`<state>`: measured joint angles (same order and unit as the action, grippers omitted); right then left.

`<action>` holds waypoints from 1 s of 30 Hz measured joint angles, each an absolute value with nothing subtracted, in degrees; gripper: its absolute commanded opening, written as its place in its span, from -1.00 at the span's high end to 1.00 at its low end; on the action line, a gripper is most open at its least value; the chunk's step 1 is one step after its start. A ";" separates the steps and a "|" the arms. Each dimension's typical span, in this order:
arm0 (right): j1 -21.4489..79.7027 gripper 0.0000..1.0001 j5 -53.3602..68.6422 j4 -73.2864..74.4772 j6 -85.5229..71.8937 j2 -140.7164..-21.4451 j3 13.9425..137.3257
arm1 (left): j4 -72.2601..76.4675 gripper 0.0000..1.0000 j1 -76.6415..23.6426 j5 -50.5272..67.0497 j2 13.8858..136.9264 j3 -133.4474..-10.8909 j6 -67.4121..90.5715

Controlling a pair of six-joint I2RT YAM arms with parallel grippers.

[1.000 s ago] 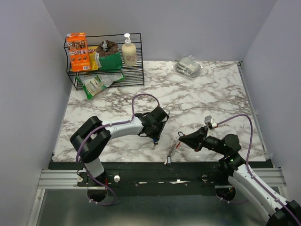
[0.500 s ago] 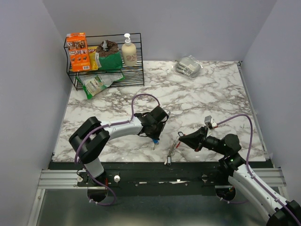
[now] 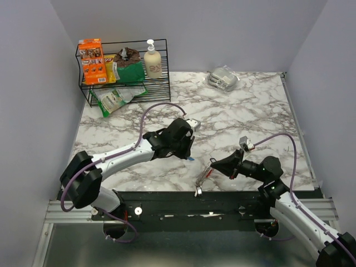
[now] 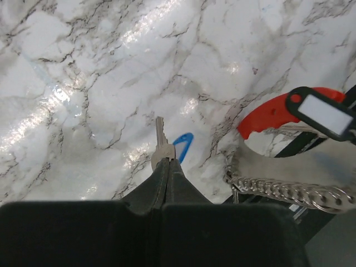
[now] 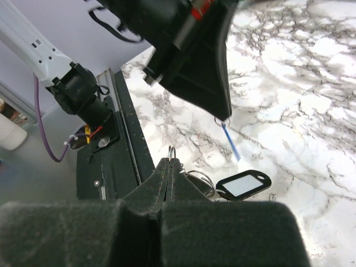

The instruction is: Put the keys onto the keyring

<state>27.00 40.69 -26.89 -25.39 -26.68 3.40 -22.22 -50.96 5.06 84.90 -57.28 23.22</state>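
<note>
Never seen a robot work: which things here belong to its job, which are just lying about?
In the job: silver key in left hand, blue key, keyring in right hand.
Lying about: wire rack, orange box, soap bottle, silvery packet.

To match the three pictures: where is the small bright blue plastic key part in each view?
Top external: small bright blue plastic key part, just below the left jaws, near-centre.
Left wrist: centre, right of the silver metal key blade.
Right wrist: centre-right, hanging under the left jaws.
Shared landmark: the closed left jaws.
</note>
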 measured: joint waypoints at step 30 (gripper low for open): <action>27.00 0.99 45.23 -32.42 -26.79 -38.68 8.40 | -22.15 1.00 -51.05 15.84 73.89 -58.61 19.59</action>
